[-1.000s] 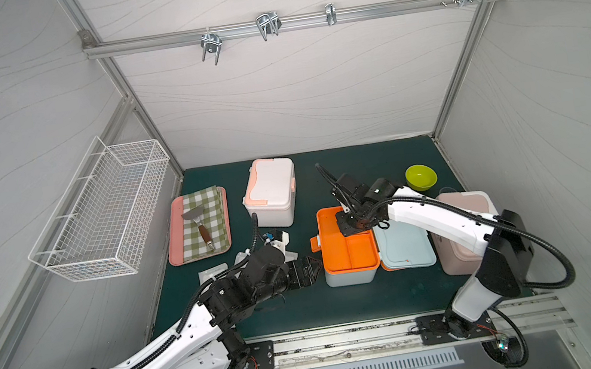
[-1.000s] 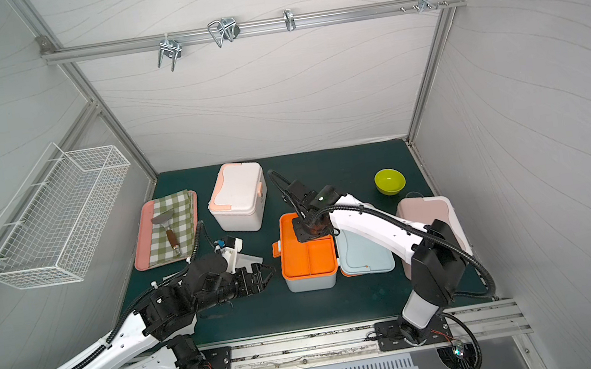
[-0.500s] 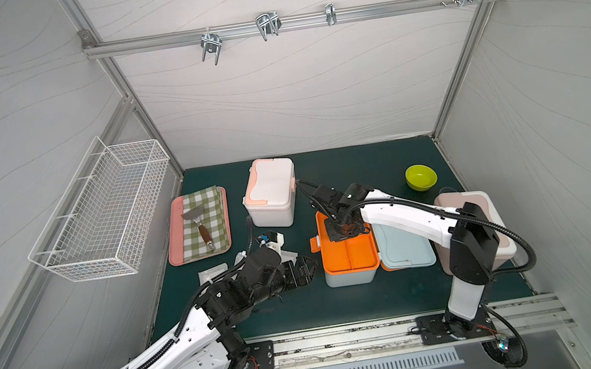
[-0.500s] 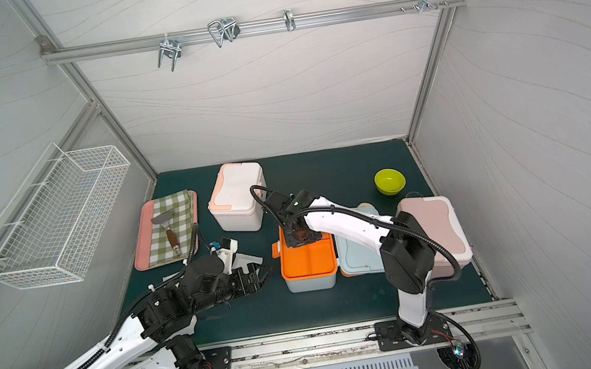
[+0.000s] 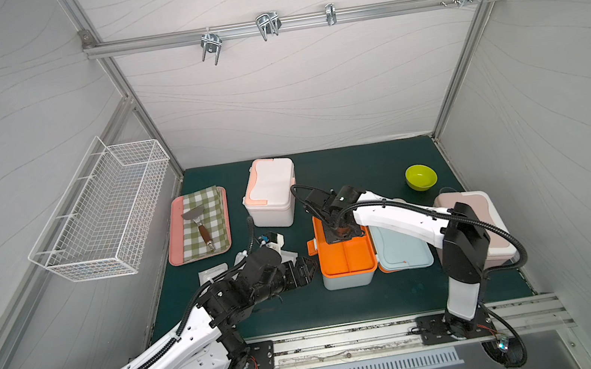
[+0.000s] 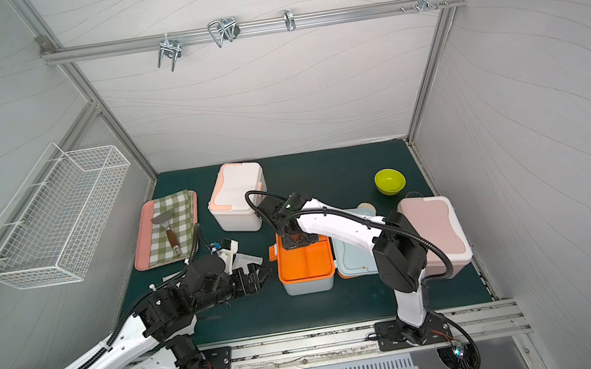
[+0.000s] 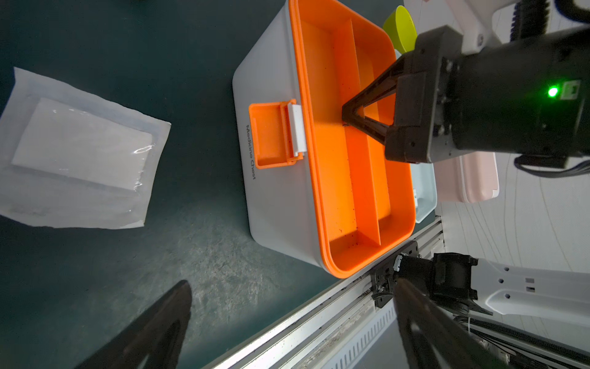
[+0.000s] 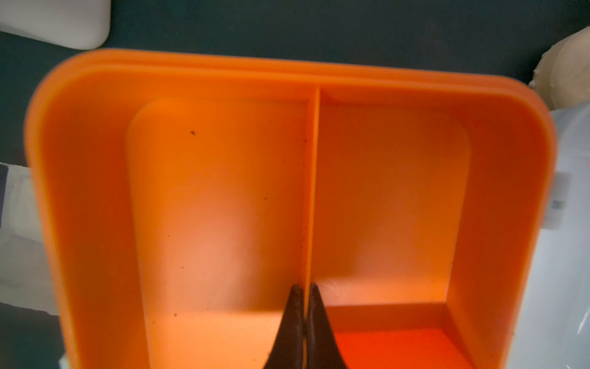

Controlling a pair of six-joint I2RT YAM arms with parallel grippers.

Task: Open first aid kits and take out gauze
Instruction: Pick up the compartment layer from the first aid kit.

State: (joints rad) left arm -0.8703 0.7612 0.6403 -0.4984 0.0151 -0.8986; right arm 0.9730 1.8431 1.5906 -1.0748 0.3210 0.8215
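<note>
Open kit: the light blue kit stands with its lid lying flat against the side away from its orange latch.
Orange tray: the tray sits in the top of the open kit. Whatever lies beneath it is hidden.
Right gripper: the right gripper reaches down into the tray at the end of the open kit nearer the back wall. Its fingers are pinched together on the tray's centre divider.
Left gripper: the left gripper hangs low just beside the open kit's latch side. Its fingers are spread wide with nothing between them.
Gauze: one wrapped gauze pad lies flat on the mat, out from the open kit's latch side. A second pad lies farther out, with more white wrapping half hidden under the left arm.
White kit: the white kit is behind the open kit and apart from it, lid shut.
Pink kit: the pink kit is beyond the open kit's lid, lid on, partly covered by the right arm.
Unclear: a beige round thing behind the lid is mostly hidden.
</note>
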